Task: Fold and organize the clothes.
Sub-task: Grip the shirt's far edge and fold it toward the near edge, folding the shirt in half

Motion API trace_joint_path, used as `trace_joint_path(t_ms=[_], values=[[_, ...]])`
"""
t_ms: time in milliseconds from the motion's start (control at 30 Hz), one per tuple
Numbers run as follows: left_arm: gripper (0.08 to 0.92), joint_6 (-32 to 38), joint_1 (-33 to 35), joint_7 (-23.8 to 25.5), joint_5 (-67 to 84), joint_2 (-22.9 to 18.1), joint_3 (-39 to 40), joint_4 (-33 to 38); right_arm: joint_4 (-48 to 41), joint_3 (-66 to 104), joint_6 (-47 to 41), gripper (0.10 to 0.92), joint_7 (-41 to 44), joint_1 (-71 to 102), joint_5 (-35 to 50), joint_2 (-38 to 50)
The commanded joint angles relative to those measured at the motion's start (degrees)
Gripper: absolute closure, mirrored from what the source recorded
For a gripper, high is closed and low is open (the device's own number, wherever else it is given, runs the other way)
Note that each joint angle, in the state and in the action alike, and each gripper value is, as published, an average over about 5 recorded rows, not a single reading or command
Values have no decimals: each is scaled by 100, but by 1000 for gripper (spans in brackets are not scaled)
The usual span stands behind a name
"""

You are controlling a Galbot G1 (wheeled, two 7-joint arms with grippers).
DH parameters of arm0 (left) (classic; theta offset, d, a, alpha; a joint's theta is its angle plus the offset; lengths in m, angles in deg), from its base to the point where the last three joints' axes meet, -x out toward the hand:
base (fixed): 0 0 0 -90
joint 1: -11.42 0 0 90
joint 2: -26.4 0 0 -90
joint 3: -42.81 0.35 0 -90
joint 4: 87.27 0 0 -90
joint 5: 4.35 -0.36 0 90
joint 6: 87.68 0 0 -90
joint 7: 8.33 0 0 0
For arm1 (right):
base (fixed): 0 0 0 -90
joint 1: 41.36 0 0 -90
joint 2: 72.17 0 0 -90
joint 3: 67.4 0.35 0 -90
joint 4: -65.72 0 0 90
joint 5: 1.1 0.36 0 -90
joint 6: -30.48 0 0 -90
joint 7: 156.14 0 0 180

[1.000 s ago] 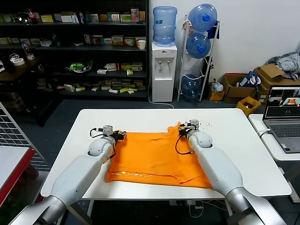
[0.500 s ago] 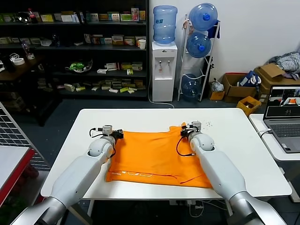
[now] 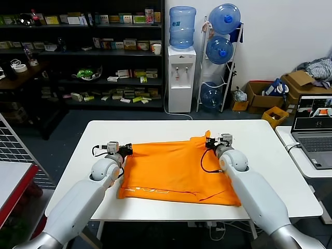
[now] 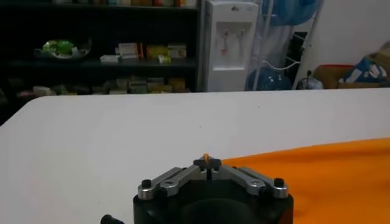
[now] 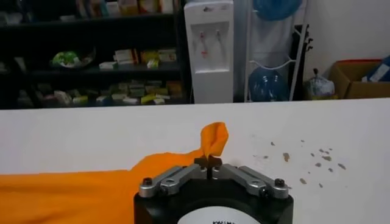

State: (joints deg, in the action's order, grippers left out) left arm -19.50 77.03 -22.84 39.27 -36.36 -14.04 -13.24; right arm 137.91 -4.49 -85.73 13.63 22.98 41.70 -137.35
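Orange T-shirt point(image 3: 174, 171): soft, light, limp, likely to sag and wrinkle; flat on white table point(image 3: 259, 140), spread between both pincers. Far left corner pinched in closed left gripper point(image 3: 126, 150); far right corner, raised to a peak, pinched in closed right gripper point(image 3: 210, 143). Best held at corners.

laptop point(image 3: 315, 129) cut off — shelf goods point(image 3: 124, 46) too small

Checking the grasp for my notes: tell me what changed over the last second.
Both grippers closed on the orange T-shirt's far corners and spread outward: left gripper toward the robot's left, right gripper rightward, lifting a fabric peak. The near hem stayed flat on the white table.
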Motion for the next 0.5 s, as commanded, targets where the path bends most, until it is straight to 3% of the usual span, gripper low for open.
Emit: trace_joint_path(t_ms=[33,500], values=[[902,-8,877,-111,23,404,-233,1352,1529,153,-268,901,-242,815,359,572],[902,2,1706,-245,-27,697,-527,2575,3273,626,-720,901,-704,2419,605,1312]])
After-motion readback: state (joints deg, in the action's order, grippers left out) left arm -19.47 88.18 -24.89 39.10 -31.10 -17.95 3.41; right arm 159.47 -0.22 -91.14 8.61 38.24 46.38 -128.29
